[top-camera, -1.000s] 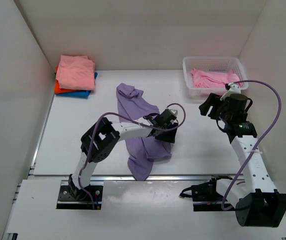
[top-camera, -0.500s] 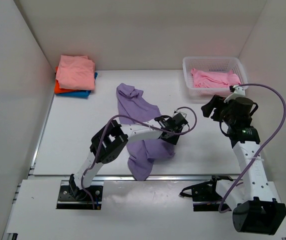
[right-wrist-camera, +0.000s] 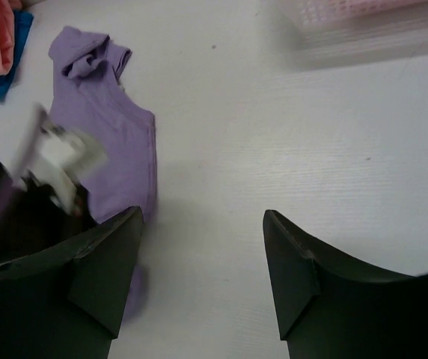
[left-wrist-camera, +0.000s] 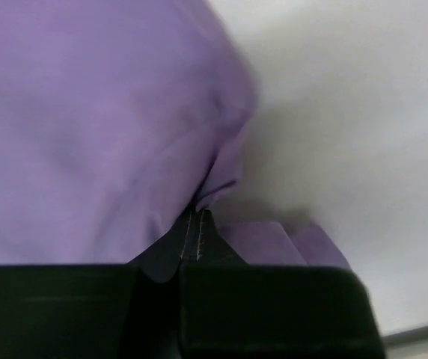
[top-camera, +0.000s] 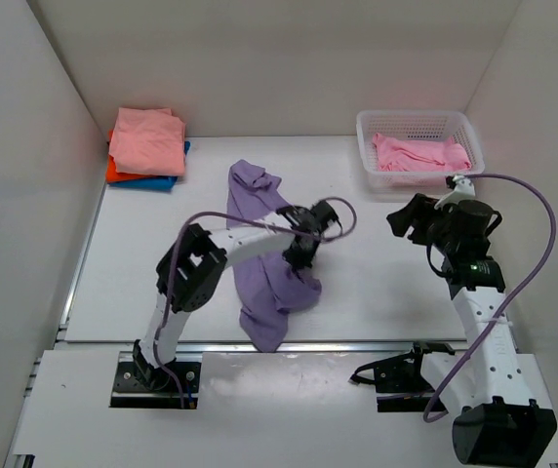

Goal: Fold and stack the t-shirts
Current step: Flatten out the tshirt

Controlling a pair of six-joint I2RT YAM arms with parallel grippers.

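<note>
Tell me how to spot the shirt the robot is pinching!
On the white table, look in the middle, between the folded stack at the far left and the white basket at the far right. A rumpled shirt lies there, pinched by the left gripper. It is the only purple one.

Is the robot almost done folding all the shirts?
Not yet. Done: a folded pile sits at the back left corner. In hand: the left gripper pinches the purple shirt, which lies crumpled. Left: folding it, then the pink shirt in the basket. The right gripper is open, empty.
</note>
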